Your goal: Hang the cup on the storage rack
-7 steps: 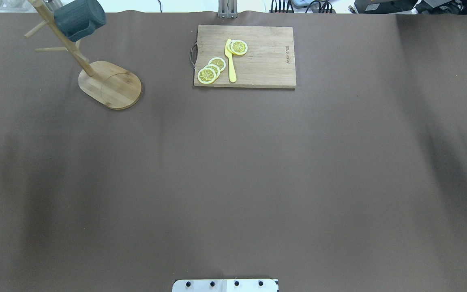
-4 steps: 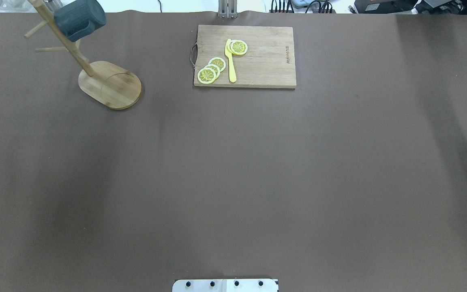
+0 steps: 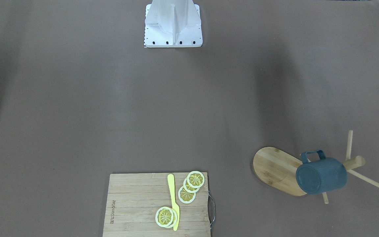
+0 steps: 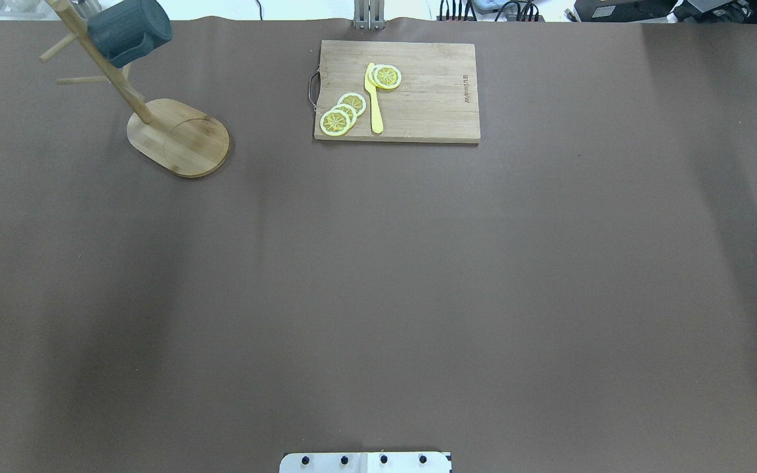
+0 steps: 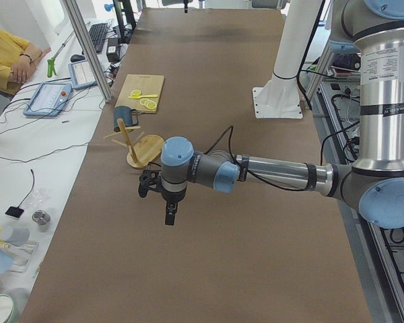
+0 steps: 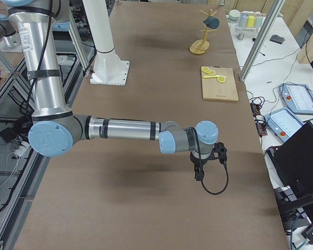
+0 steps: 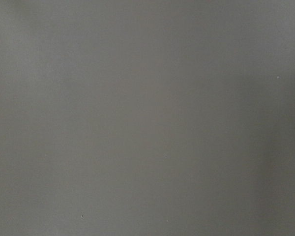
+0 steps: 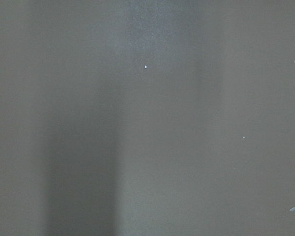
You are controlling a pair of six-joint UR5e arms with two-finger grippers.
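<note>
The dark blue-grey cup (image 4: 130,29) hangs by its handle on a peg of the wooden storage rack (image 4: 178,136) at the table's far left corner. In the front-facing view the cup (image 3: 321,175) hangs over the rack's oval base (image 3: 275,169), bottom towards the camera. Both grippers are out of the overhead and front views. My left gripper (image 5: 170,217) shows only in the left side view, above bare table, apart from the rack (image 5: 145,151). My right gripper (image 6: 198,176) shows in the right side view and at the top edge of the left side view, far from the cup (image 6: 212,22). I cannot tell whether either is open.
A rectangular bamboo cutting board (image 4: 418,98) with lemon slices (image 4: 342,113) and a yellow knife (image 4: 373,98) lies at the far middle. The robot's white base (image 3: 173,26) stands at the near edge. Both wrist views show only brown table cover.
A dark gripper part at the overhead view's right edge has moved out of view. The cup and rack have not moved.
</note>
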